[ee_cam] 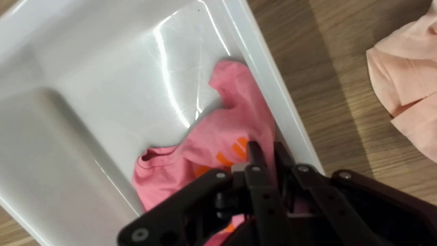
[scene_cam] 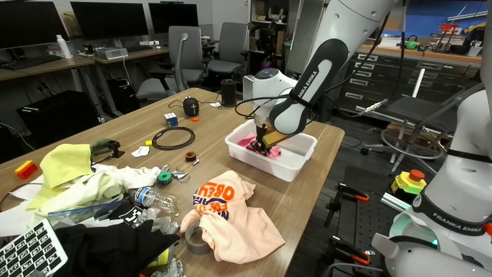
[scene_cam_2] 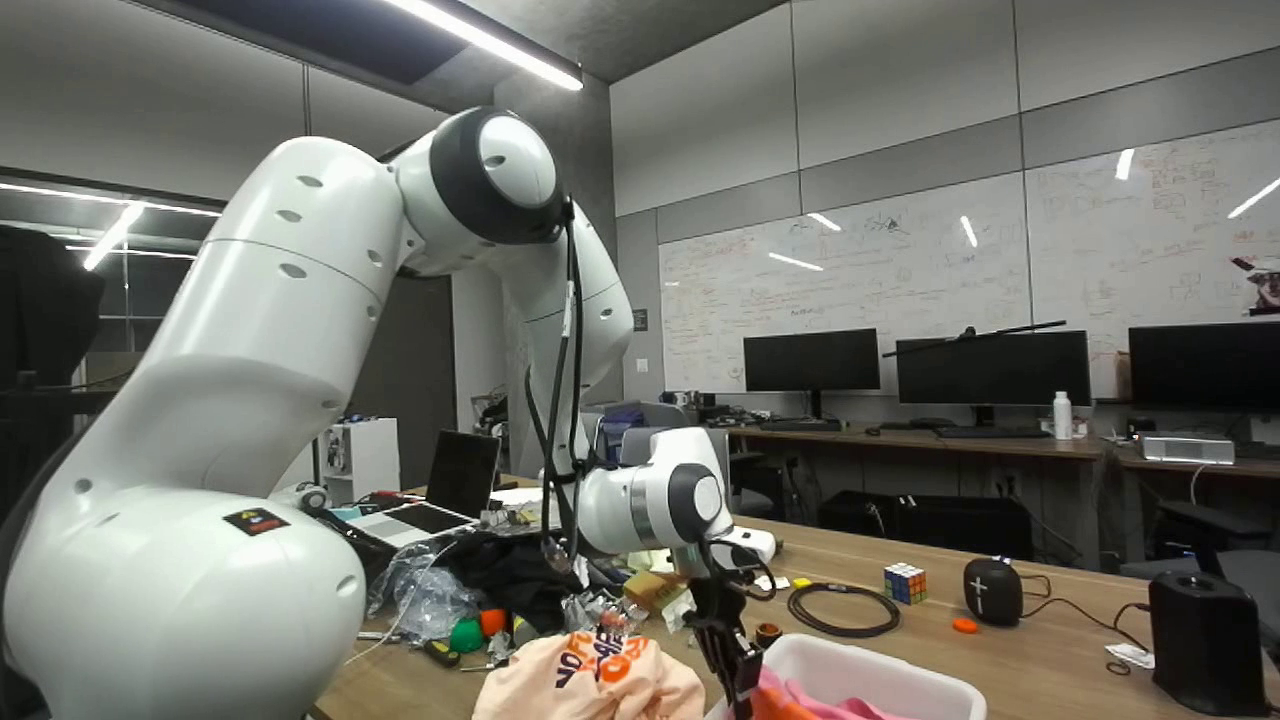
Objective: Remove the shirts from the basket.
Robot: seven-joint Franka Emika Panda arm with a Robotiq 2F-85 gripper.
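I'm guessing the gripper (ee_cam: 267, 149) is pinching a fold of the pink T-shirt (ee_cam: 227, 126) inside the white plastic tub (ee_cam: 272, 82), so it should be lifting slowly and straight up

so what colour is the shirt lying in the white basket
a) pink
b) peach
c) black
a, because the wrist view shows the pink shirt lying inside the white basket, while the peach shirt lies outside it.
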